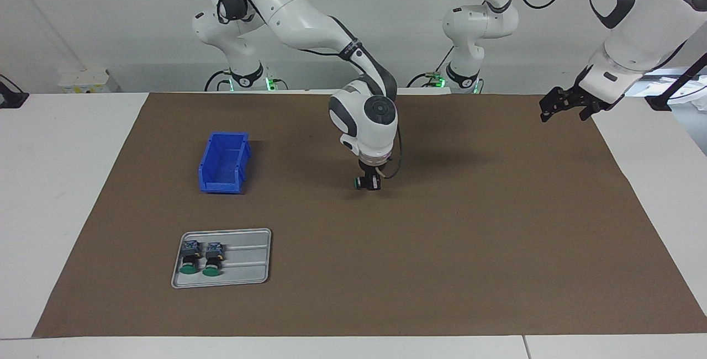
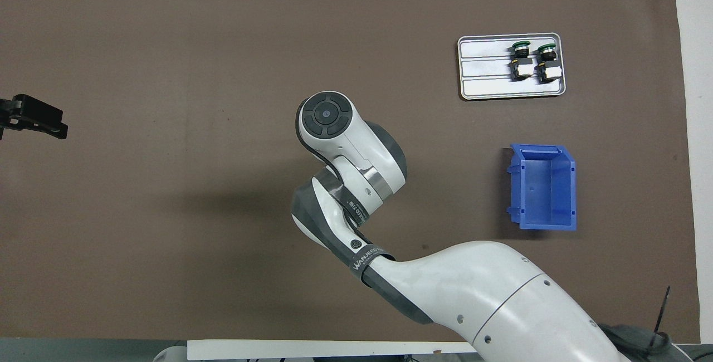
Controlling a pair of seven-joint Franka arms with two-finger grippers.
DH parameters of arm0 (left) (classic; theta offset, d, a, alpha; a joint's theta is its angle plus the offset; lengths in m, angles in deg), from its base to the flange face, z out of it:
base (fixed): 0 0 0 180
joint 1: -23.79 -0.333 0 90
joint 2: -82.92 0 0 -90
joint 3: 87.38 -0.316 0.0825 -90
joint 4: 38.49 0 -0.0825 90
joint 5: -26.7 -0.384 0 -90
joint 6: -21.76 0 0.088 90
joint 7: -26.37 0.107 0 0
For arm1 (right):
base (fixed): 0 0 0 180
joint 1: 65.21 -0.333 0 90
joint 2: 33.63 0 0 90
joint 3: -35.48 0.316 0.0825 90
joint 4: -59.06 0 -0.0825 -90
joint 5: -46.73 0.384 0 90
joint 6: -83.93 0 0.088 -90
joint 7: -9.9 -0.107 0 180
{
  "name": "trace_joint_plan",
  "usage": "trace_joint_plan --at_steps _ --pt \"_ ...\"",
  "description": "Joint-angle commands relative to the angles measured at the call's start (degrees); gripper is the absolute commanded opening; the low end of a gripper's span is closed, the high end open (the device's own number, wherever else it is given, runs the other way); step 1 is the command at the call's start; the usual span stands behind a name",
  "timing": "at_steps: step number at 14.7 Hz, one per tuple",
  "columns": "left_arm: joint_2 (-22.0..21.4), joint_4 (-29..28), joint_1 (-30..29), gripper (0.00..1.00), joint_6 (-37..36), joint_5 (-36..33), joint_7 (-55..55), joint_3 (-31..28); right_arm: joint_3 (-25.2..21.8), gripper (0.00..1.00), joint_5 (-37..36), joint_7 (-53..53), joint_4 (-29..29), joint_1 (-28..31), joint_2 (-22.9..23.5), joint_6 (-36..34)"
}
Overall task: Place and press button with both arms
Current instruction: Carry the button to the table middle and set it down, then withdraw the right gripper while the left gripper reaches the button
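Fingers of the right gripper [image 1: 368, 182] are grasping the green-capped black push-button [image 1: 360, 183] at frame centre; left gripper [image 1: 569, 106] is hanging released upper right.

A white table [image 1: 55, 182] carries a brown mat [image 1: 442, 265] bearing a blue bin [image 1: 223, 163] and grey tray [image 1: 248, 270].

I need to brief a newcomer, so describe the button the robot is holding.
Start at the brown mat and find the right claw over its middle. It is shut on the button, green-capped like the two on the grey tray, but the only one off the tray.
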Motion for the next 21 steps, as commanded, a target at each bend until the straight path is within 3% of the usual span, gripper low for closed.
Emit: trace_joint_plan --at_steps 1,2,6,9,17,21 --pt "-1.69 -2.08 0.31 1.0 1.07 -0.7 -0.1 -0.19 0.45 0.85 -2.87 1.14 -0.17 0.06 -0.27 0.43" --pt "-1.69 -2.08 0.31 1.0 0.9 -0.7 -0.19 -0.28 0.45 0.97 -3.14 2.98 -0.08 0.33 -0.36 0.34" --pt "-1.69 -2.08 0.22 1.0 1.07 -0.7 -0.45 -0.28 0.45 0.98 -2.53 4.4 3.17 2.86 -5.0 -5.79" --pt "-1.69 -2.08 0.22 1.0 1.07 -0.7 -0.8 -0.37 0.45 0.98 -1.39 11.23 3.09 6.82 -12.82 -9.67" --pt "-1.78 -2.6 2.22 0.99 2.56 -0.7 -11.07 -0.1 0.36 0.98 -1.39 46.98 2.91 21.58 -23.81 -23.28" --pt "-4.32 -8.13 5.31 0.99 7.04 -0.7 -18.62 -0.01 0.28 0.98 -1.39 69.92 2.3 30.55 -29.7 -31.02"
